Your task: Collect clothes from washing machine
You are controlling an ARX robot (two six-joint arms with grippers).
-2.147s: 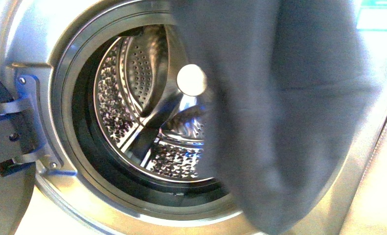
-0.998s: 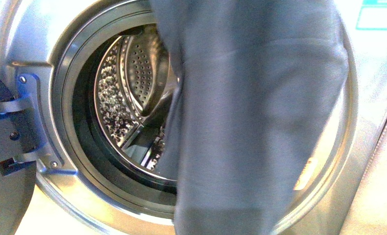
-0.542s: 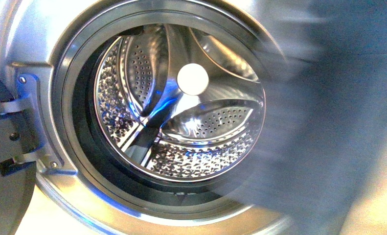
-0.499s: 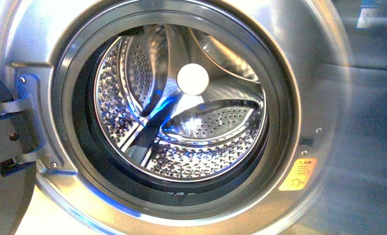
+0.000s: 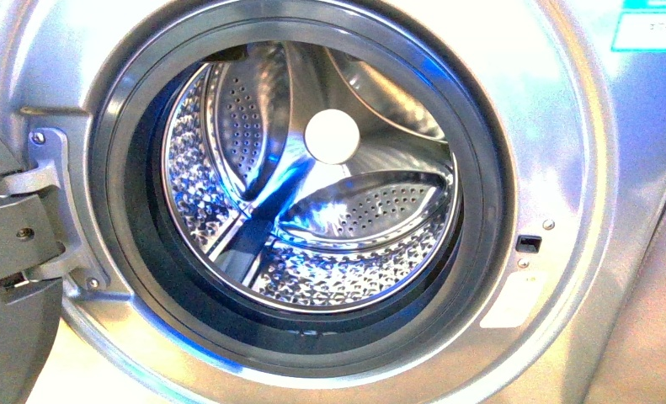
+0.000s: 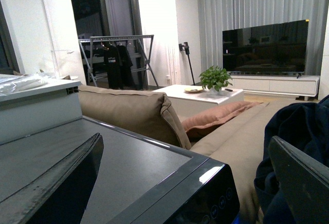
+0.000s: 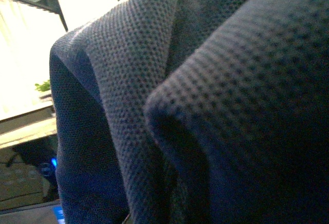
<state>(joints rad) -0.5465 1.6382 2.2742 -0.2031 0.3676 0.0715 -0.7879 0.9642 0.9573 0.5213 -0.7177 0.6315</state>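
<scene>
evidently the perforated steel drum (image 5: 354, 210) of the silver-grey front-loading washing machine (image 5: 565, 126) is bare: the dark navy knit clothes (image 7: 154, 80) hang against the right wrist camera, probably carried clear. right fingers hidden, cannot tell their grip; left fingers (image 6: 61, 183) spread, empty.

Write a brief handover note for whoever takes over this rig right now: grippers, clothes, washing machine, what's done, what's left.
Left gripper: open, empty, facing the living room.
Right gripper: hidden. Dark knit clothes fill its camera, so they are probably held, but this is unconfirmed.
Washing machine: door open; no clothes show in the drum.
Done: the visible part of the drum is emptied.
Left: put the clothes down, then check the drum's hidden front bottom.
</scene>
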